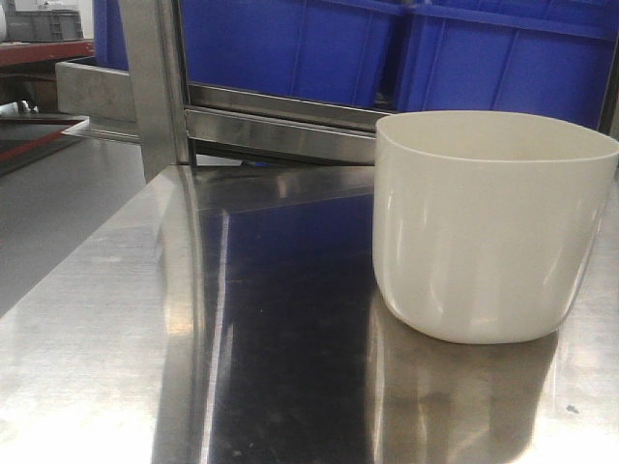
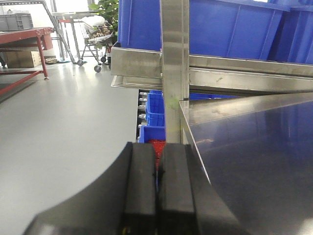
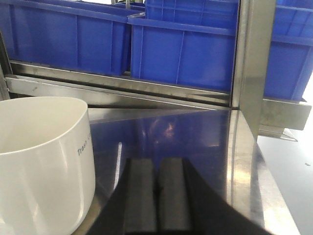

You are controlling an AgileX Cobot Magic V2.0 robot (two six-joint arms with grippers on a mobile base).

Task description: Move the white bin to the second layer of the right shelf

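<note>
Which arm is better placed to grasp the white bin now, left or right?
Probably the right. In its wrist view the white bin stands close beside the shut right gripper. The left gripper, also shut, sits near the steel table's left edge, with no bin in its view.

Warehouse or factory floor.
Blue plastic crates (image 1: 290, 39) on a stainless-steel rack (image 2: 234, 73), polished steel table (image 1: 145, 338), grey painted floor (image 2: 63, 122), red workbench (image 2: 24, 35) and wheeled cart (image 2: 93, 34) beyond.
</note>
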